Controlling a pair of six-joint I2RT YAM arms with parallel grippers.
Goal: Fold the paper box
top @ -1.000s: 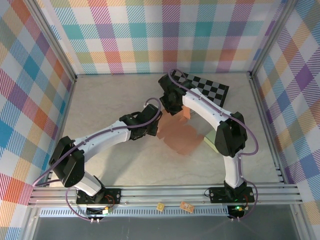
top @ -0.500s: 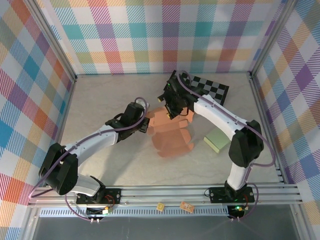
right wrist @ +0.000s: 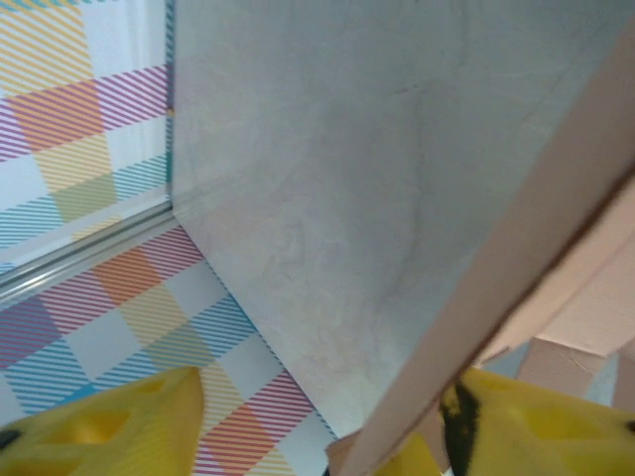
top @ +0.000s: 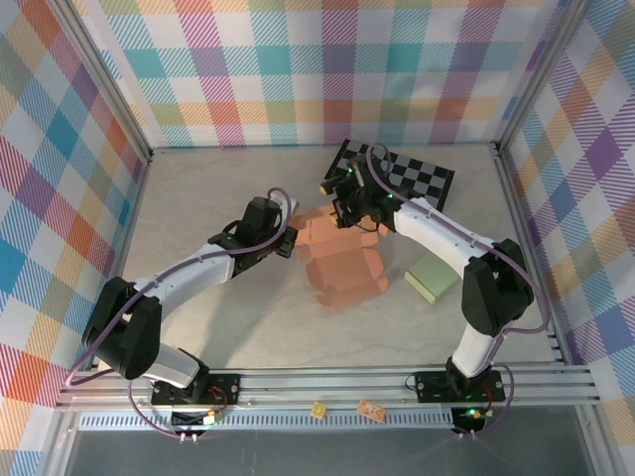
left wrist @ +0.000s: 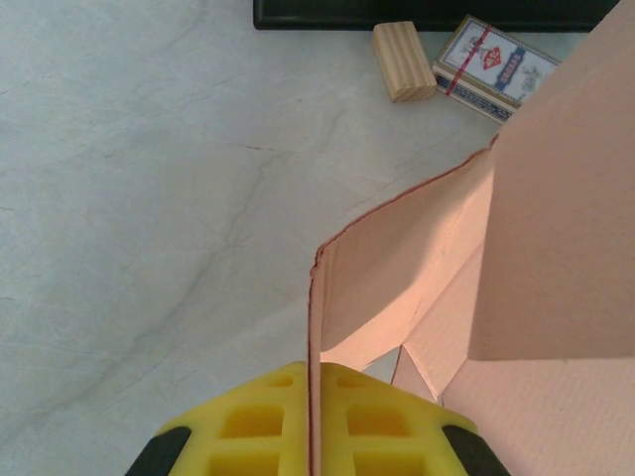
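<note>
The salmon paper box (top: 342, 266) lies partly folded in the middle of the table, with its flaps standing up. My left gripper (top: 290, 238) is at the box's left side. In the left wrist view its yellow fingers (left wrist: 248, 426) are shut on the thin edge of an upright flap (left wrist: 397, 288). My right gripper (top: 353, 210) hovers at the box's far end. In the right wrist view it (right wrist: 327, 426) is open, and a box flap (right wrist: 516, 258) slants between the fingers, close to the right finger (right wrist: 541, 426).
A black-and-white checkered mat (top: 409, 172) lies at the back right and a pale green block (top: 433, 278) sits to the right of the box. In the left wrist view a wooden block (left wrist: 403, 48) and a card pack (left wrist: 493, 67) lie beside a dark strip (left wrist: 437, 12). Plaid walls surround the table.
The right gripper has let go of the box's far flap, opened and shifted slightly back. The left gripper has drawn left with its flap, and the box has turned and slid left.
</note>
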